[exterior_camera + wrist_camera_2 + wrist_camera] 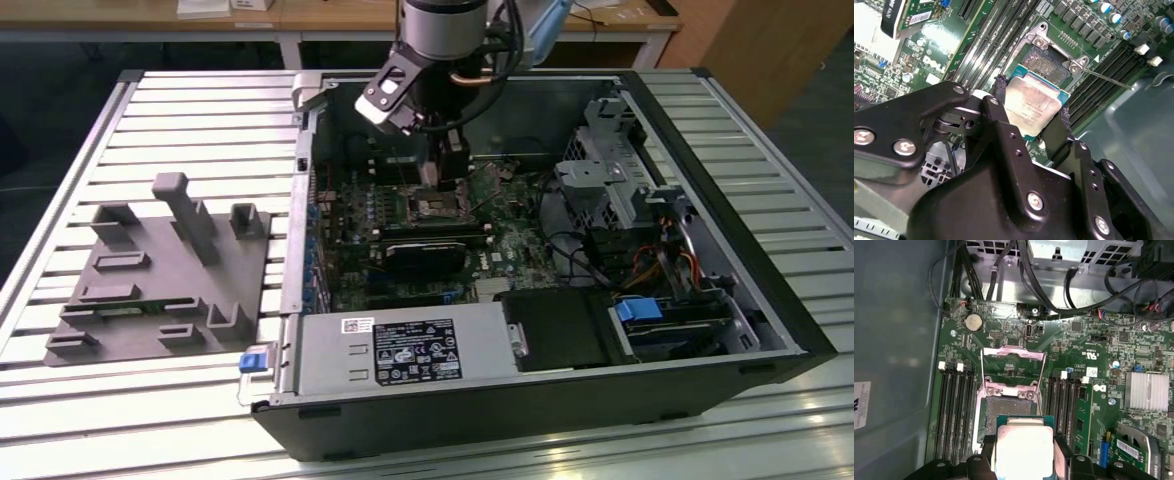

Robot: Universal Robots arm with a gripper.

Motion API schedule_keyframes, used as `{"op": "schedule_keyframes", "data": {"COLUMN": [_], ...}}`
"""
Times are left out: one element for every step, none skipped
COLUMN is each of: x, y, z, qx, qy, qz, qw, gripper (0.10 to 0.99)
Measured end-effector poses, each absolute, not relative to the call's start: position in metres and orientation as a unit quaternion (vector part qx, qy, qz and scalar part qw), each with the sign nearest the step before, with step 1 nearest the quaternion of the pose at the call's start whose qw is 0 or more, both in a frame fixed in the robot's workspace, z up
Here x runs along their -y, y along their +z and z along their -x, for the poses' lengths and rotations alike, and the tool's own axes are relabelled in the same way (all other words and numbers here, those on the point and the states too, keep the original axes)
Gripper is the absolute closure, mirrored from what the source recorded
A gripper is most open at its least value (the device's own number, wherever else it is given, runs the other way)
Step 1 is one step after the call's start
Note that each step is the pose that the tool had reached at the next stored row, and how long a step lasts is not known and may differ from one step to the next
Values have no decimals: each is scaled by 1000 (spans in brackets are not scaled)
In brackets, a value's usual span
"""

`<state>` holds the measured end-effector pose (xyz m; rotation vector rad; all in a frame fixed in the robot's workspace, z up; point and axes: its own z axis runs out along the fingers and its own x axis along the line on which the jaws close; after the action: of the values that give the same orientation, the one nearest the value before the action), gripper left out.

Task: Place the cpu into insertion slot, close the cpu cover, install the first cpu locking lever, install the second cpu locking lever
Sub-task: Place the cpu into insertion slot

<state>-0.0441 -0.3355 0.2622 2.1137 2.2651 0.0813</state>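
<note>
Gripper (1032, 99) clamps the cpu (1035, 107), with black fingers (1059, 132) pressing two opposite edges. In both wrist views the cpu hangs just above the insertion slot (1009, 412), overlapping its near rim and not seated. The cpu cover (1014, 352) stands swung up, open. In the exterior view the arm reaches into the open computer case (747, 300) at upper centre of frame. A grey fixture (160, 270) sits at centre left on the slatted table (187, 110).

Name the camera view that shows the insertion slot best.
The first wrist view: the insertion slot faces the camera, its cpu cover raised, the cpu overlapping one edge. The second wrist view shows it slanted, partly behind the cpu. The exterior view shows it small beneath the end effector.
</note>
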Motion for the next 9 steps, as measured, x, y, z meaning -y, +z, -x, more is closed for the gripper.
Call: {"op": "schedule_keyframes", "data": {"x": [336,336,336,336,336,336,336,336,336], "y": [261,259,258,257,256,256,256,256,255], "z": [44,44,44,44,44,44,44,44,44], "qx": [-731,-731,-731,-731,-730,-730,-730,-730,-730], "qy": [26,26,26,26,26,26,26,26,26], "qz": [-682,-682,-682,-682,-682,-682,-682,-682,-682], "qw": [21,21,21,21,21,21,21,21,21], "gripper": [545,545,545,545,545,545,545,545,545]}}
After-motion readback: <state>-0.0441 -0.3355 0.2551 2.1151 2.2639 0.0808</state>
